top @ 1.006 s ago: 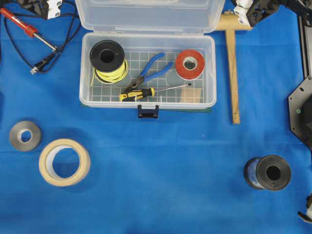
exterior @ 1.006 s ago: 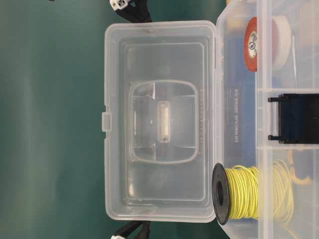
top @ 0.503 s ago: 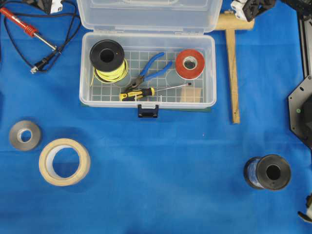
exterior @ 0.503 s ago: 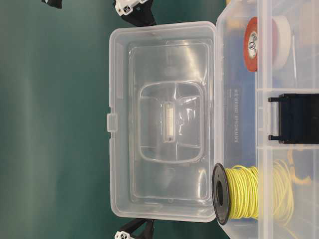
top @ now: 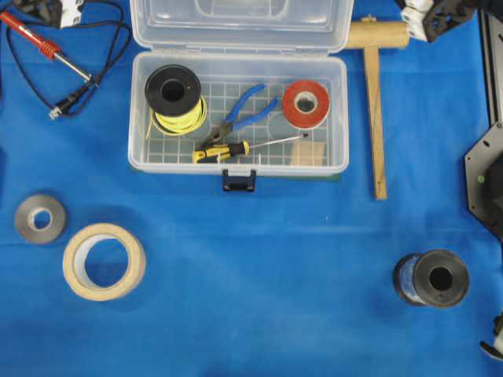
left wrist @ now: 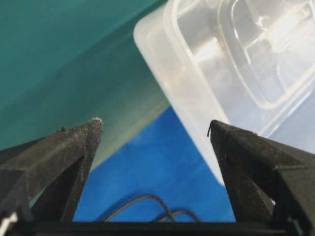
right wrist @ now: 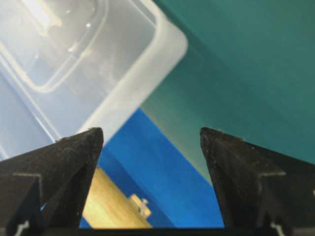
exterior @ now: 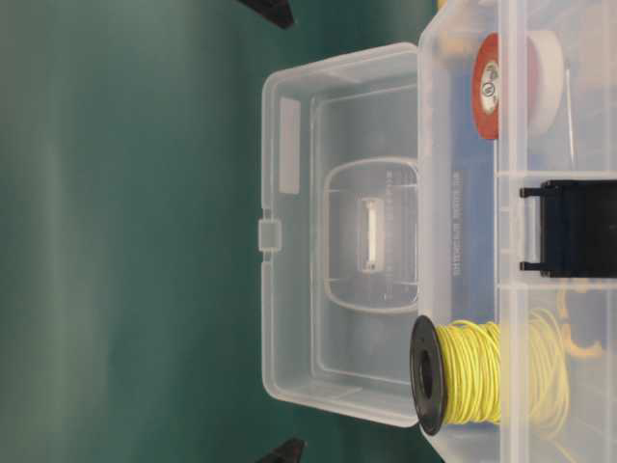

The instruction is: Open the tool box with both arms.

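Both arms sit at the far edge of the blue cloth (top: 259, 259), 1 on each side of the tool box (top: 238, 126). The left gripper (left wrist: 155, 128) has its 2 black pointed fingers spread wide with nothing between them, aimed at the lid's rounded corner without touching it. The right gripper (right wrist: 151, 132) stands just as wide and empty, its fingers framing the opposite lid corner and apart from it. The tool box sits at the upper middle of the cloth with its clear lid (top: 240, 22) swung back past upright, away from the black front latch (top: 238, 180). On its grid floor lie a black spool of yellow wire (top: 174, 98), blue-handled pliers (top: 240, 114), a yellow and black screwdriver (top: 236, 148) and a roll of red tape (top: 306, 103). Outside it, a wooden mallet (top: 375, 94) lies just beside the box's right end, its head near the right arm, and a red-handled soldering iron (top: 47, 49) with a looping black cord lies near the left arm. Toward the front are a small grey roll (top: 40, 217), a cream masking tape roll (top: 104, 261) and a black spool (top: 432, 277), all well apart from the box. The overhead view shows only scraps of the 2 arms at the top corners; the wrist views alone show the spread fingers. The table-level view adds the handle recess moulded in the lid (exterior: 371, 236) against a teal backdrop (exterior: 125, 231).
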Robot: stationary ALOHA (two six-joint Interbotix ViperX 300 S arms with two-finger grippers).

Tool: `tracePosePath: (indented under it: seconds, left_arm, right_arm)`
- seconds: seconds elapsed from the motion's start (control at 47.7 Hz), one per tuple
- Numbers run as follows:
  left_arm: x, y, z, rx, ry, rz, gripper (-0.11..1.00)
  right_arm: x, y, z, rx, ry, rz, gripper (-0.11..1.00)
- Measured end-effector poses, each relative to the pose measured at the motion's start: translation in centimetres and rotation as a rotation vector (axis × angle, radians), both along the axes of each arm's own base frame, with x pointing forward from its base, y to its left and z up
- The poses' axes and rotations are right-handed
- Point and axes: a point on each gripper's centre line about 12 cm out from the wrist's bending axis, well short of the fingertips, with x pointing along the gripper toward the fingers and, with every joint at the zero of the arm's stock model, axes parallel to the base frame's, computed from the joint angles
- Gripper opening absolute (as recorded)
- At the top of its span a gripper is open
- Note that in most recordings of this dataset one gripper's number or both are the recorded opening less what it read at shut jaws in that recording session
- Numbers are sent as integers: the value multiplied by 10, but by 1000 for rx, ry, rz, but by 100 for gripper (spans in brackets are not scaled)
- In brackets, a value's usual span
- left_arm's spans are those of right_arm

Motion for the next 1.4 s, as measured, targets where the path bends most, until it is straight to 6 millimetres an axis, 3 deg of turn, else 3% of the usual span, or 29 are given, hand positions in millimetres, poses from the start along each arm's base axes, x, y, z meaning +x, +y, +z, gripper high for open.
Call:
tracePosePath:
  seconds: [0.356,0.503,0.776,1.111,1.258,1.404]
  left_arm:
    - [-8,-8,1,6,-12,2,88]
    - [0,-19,1,8,-16,-45,88]
    - [13,-79,6,31,-56,-256,88]
    - [9,-152,15,41,-88,-540,88]
    - [6,-173,12,22,-63,-630,88]
    - [4,-184,13,16,-59,-684,88]
  right_arm:
    - [-9,7,0,10,-4,-10,80]
    - [4,19,-1,20,-4,54,80]
    - [39,83,-5,56,10,321,79]
    - [57,148,-4,64,7,582,80]
    - [61,171,-4,74,5,671,79]
    - [61,181,-6,80,15,708,80]
